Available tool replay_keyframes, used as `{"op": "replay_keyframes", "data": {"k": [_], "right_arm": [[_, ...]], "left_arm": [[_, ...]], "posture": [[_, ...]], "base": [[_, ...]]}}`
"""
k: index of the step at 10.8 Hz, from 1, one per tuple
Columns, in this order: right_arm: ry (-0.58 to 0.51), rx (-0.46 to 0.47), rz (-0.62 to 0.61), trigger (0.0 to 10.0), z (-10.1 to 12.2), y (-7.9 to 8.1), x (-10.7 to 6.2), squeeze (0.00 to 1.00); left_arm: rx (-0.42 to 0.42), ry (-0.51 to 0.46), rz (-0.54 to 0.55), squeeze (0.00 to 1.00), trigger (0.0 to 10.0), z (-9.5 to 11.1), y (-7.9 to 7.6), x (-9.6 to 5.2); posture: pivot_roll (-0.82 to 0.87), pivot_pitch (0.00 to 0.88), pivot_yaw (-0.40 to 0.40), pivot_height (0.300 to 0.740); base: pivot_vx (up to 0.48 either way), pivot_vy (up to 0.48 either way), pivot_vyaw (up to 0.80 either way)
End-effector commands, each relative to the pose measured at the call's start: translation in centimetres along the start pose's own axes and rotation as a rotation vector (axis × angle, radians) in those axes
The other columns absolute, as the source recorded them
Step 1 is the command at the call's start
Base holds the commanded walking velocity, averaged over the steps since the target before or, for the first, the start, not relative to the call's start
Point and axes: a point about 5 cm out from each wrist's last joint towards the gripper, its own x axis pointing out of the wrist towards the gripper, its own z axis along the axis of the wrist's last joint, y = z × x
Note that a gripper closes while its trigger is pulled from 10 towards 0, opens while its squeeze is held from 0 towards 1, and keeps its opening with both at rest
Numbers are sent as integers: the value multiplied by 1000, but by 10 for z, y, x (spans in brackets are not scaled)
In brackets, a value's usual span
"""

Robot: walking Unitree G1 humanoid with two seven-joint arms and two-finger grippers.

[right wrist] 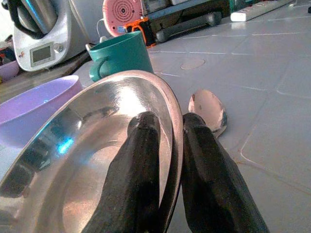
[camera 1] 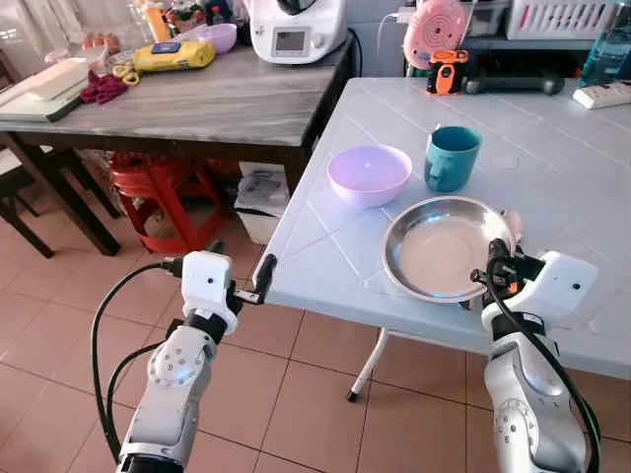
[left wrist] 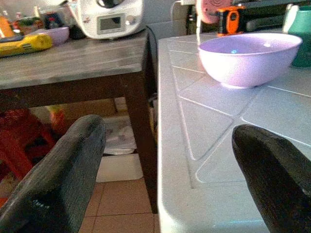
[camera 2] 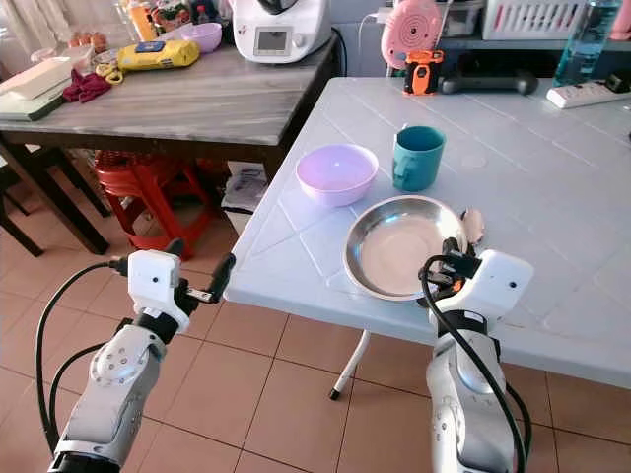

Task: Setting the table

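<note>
A steel plate (camera 1: 441, 246) is held just above the white table (camera 1: 325, 236) near its front edge. My right gripper (camera 1: 498, 258) is shut on the plate's right rim (right wrist: 171, 127), one finger inside and one outside. A metal spoon (right wrist: 209, 109) lies just right of the plate, its bowl showing past the fingers. Behind the plate stand a lilac bowl (camera 1: 369, 174) and a teal mug (camera 1: 452, 157). My left gripper (camera 1: 258, 281) hangs open at the table's front left corner, level with the edge, holding nothing; the lilac bowl (left wrist: 249, 57) is ahead of it.
A wooden table (camera 1: 187, 103) at the left carries a white appliance (camera 1: 296, 28), a yellow pack and a chopping board. A red stool (camera 1: 153, 192) and white boxes sit under it. A pink fan (camera 1: 434, 30), orange device and power strip (camera 1: 601, 95) line the white table's back.
</note>
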Motion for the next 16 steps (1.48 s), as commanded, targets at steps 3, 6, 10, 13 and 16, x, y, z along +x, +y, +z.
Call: {"op": "replay_keyframes", "data": {"k": [3,6,10,13,16], "right_arm": [[-18,3,24,10000,6,9,-2,0],[-19,9,31,10000,6,11,-1,0],[-26,3,32,10000,7,10,2,0],[-30,-2,28,10000,7,9,2,0],[-33,-10,26,10000,7,8,3,0]], "left_arm": [[8,16,-16,0,10000,-2,-1,8],[6,11,-37,0,10000,-2,-7,9],[1,1,-17,0,10000,-2,-8,17],[-11,-3,-23,0,10000,-3,-15,20],[-7,-50,-59,0,10000,2,-21,21]], "posture": [[-188,52,145,740],[-179,54,142,740],[-186,38,134,740],[-192,36,134,740],[-190,35,134,740]], "base": [[0,416,0],[0,475,0],[0,480,0],[0,480,0],[0,159,0]]}}
